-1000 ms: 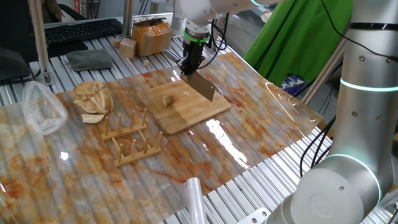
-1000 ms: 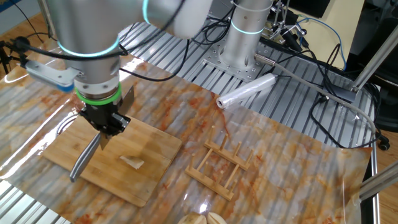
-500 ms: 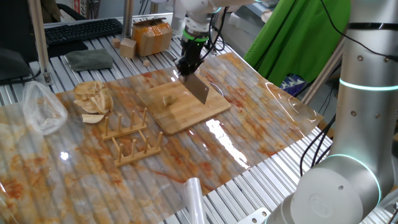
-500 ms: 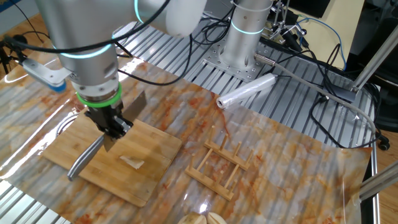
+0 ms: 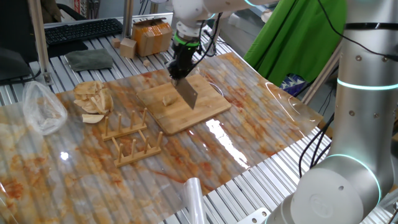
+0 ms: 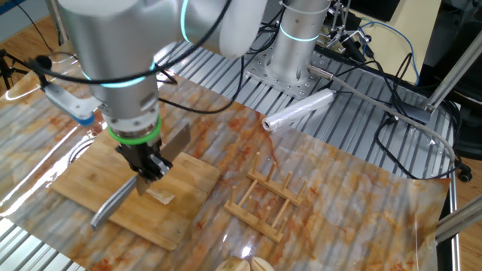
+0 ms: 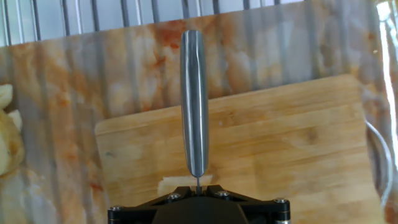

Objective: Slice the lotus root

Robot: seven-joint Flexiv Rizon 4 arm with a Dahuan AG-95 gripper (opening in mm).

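Observation:
My gripper [image 5: 180, 67] is shut on a steel knife [image 5: 187, 93] and holds it over the bamboo board [image 5: 205, 107]. In the other fixed view the gripper [image 6: 151, 162] is low over the board [image 6: 71, 179], with the knife handle [image 6: 113, 208] pointing to the front left and the blade behind. The lotus root [image 6: 160, 196], a small pale chunk, lies on the board right beside the gripper; it also shows in the first fixed view [image 5: 168, 99]. In the hand view the handle [image 7: 194, 102] runs straight away from the gripper [image 7: 198, 185], and the lotus root [image 7: 168, 183] peeks out just under it.
A wooden rack [image 5: 130, 140] stands in front of the board. A heap of tan slices [image 5: 93, 99] and a plastic bag [image 5: 40, 109] lie to the left. A film roll [image 5: 194, 199] lies at the front edge. A cardboard box [image 5: 152, 34] and a wooden cube [image 5: 127, 45] sit behind.
My gripper has carried the knife across the board toward the lotus root, from beside it to nearly over it. The lotus root has not moved.

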